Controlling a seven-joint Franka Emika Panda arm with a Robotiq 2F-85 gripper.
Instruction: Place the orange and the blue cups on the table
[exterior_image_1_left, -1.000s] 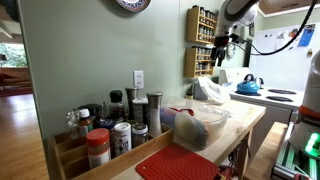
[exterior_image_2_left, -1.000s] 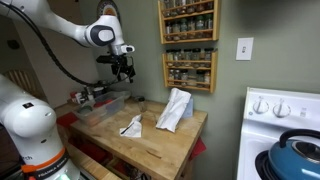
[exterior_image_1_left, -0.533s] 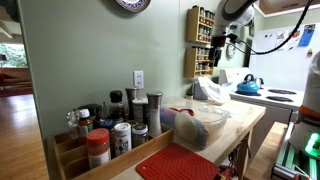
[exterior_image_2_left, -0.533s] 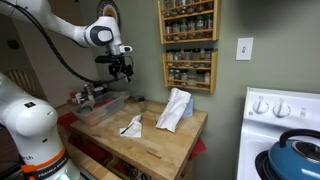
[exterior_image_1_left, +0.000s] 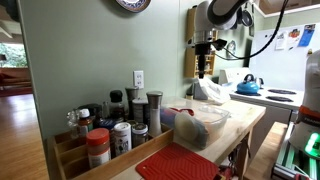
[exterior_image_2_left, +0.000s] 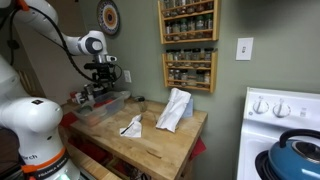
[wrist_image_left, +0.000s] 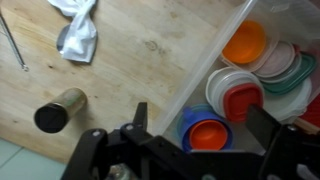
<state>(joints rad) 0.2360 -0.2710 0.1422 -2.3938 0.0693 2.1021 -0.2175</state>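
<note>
In the wrist view a clear plastic bin (wrist_image_left: 195, 75) holds several cups and lids. An orange cup (wrist_image_left: 207, 136) sits nested inside a blue cup (wrist_image_left: 190, 120) at the bin's near corner. Another orange cup (wrist_image_left: 245, 42) lies farther back, next to a red one (wrist_image_left: 245, 102). My gripper (wrist_image_left: 202, 120) is open and empty, high above the nested pair, with one finger on each side of it. In both exterior views the gripper (exterior_image_1_left: 204, 62) (exterior_image_2_left: 103, 84) hangs above the bin (exterior_image_2_left: 108, 103). The cups are not clear there.
A white cloth (wrist_image_left: 78, 30) (exterior_image_2_left: 176, 108), a smaller crumpled cloth (exterior_image_2_left: 131, 126), a dark cylinder (wrist_image_left: 57, 110) and a thin metal rod (wrist_image_left: 12, 40) lie on the wooden table (wrist_image_left: 130, 60). Spice jars (exterior_image_1_left: 110, 130) and a wall spice rack (exterior_image_2_left: 188, 45) stand nearby.
The arm has swung across and come lower, so the gripper now hangs over the bin. Nothing was taken hold of.
</note>
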